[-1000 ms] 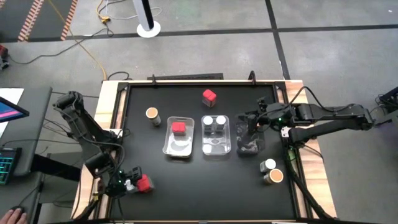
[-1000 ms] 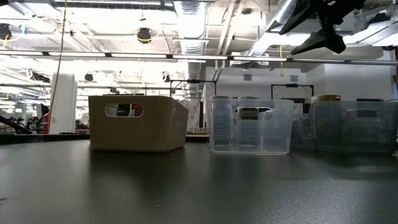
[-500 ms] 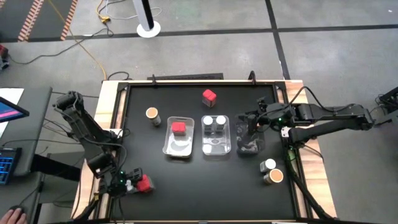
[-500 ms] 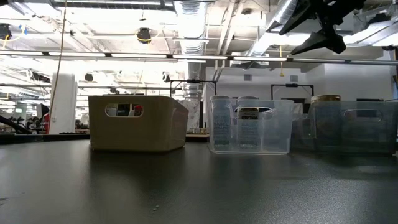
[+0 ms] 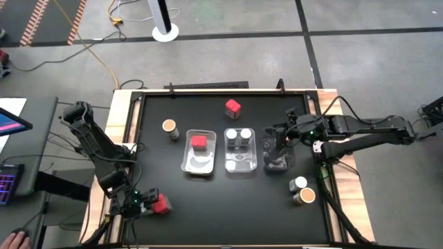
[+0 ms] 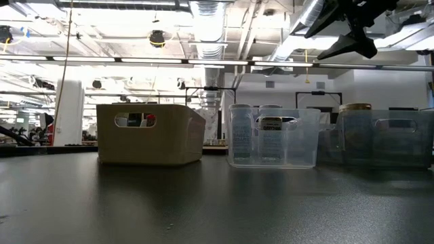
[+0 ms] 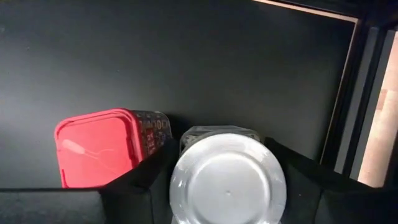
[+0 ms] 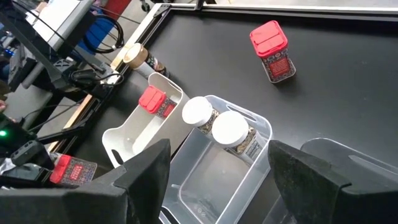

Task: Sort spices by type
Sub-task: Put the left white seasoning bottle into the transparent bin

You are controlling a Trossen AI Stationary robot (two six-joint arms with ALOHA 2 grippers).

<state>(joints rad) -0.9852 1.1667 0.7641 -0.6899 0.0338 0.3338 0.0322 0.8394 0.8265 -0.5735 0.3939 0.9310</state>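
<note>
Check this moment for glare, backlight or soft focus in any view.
Low view: bright ceiling lights, and the right pincer is a backlit silhouette. Left wrist view: the white lid is close, pale and soft. High view: even light, no strong glare on the table.

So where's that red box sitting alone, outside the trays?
In the high view, the lone red box stands on the black table's far side, near the middle, just beyond the middle tray holding two white-lidded jars.
</note>
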